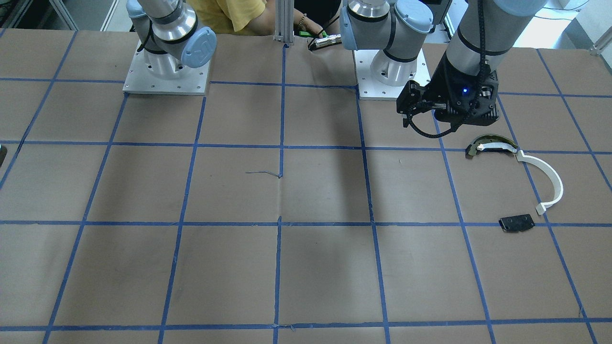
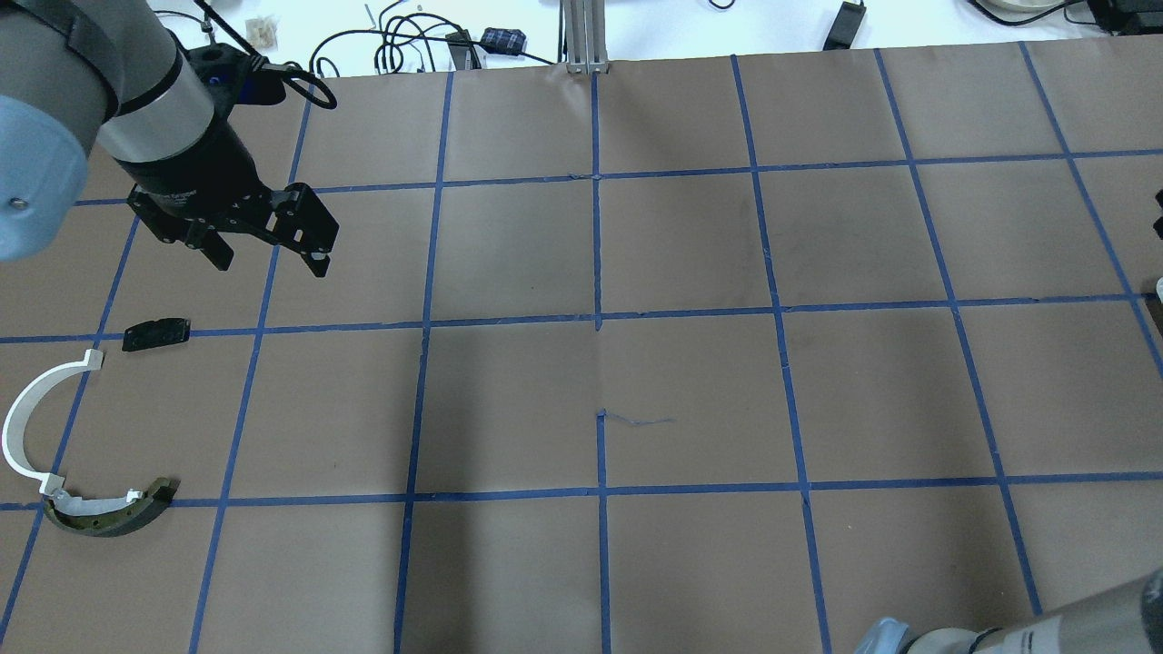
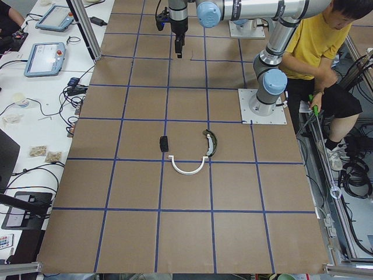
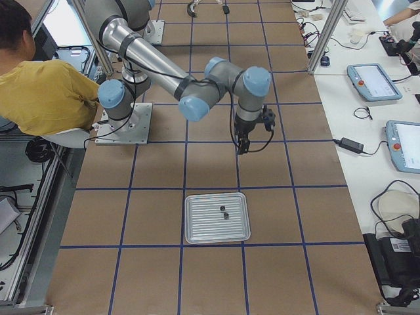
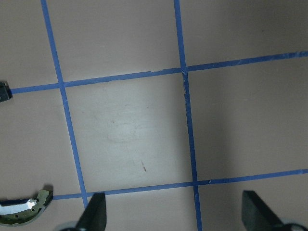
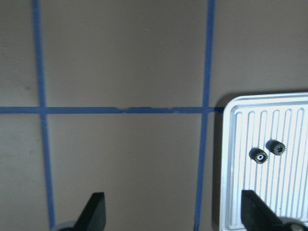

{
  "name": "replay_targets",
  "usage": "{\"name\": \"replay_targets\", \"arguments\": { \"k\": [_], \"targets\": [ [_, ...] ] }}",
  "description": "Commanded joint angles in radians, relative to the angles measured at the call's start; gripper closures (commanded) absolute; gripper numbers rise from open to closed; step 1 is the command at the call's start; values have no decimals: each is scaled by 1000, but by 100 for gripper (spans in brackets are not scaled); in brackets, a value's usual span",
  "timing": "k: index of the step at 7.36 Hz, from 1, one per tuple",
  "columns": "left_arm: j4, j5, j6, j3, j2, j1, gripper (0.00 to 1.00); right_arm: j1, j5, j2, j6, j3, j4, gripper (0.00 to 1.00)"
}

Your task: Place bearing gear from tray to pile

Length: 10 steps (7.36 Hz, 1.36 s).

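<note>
Right gripper [image 6: 174, 214] hangs empty with its fingers spread wide over bare table, just beside the inner edge of the tray [image 6: 288, 207], which lies toward the table's right end, about midway between the long edges. Two small dark gears [image 6: 267, 151] sit close together on the ribbed floor, away from the tray's rim; the one with the pale centre [image 6: 259, 155] is probably the bearing gear, though that is too small to be sure. To do the pick well, the gripper should shift over the tray, centre on that gear alone and come straight down with its fingers set so neither catches the neighbour, which lies almost touching. The ribs may let a gear roll, so a slow closing seems wise. The pile sits well apart toward the table's left end: a white arc [image 2: 23, 427], an olive-and-black curved piece [image 2: 109, 513] touching its end, and a black plate [image 2: 156, 333] nearby. Left gripper [image 2: 270, 259], also spread and empty, hovers inward of the plate, toward the table's middle. Wide bare table lies between.
</note>
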Motion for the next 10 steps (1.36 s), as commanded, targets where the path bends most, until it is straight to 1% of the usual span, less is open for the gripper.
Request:
{"name": "replay_targets", "arguments": {
  "k": [1, 2, 3, 4, 6, 7, 9, 10],
  "targets": [
    [0, 1, 0, -1, -2, 0, 0, -122, -7, 118, 15, 5, -128, 0],
    [-2, 2, 0, -2, 1, 0, 0, -139, -10, 177, 94, 7, -194, 3],
    [0, 1, 0, -2, 3, 0, 0, -171, -12, 228, 110, 7, -263, 2],
    [-2, 1, 0, -2, 3, -2, 0, -190, -10, 268, 144, 5, -320, 0],
    [-2, 2, 0, -2, 3, 0, 0, -191, -9, 282, 181, 8, -319, 1],
    [-2, 2, 0, -2, 3, 0, 0, -191, -7, 285, 187, 26, -324, 1],
    [-2, 2, 0, -4, 3, -2, 0, -191, -4, 287, 187, 36, -321, 8],
    [-2, 2, 0, -4, 1, -2, 0, -191, -6, 288, 187, 36, -319, 13]
  ]
}}
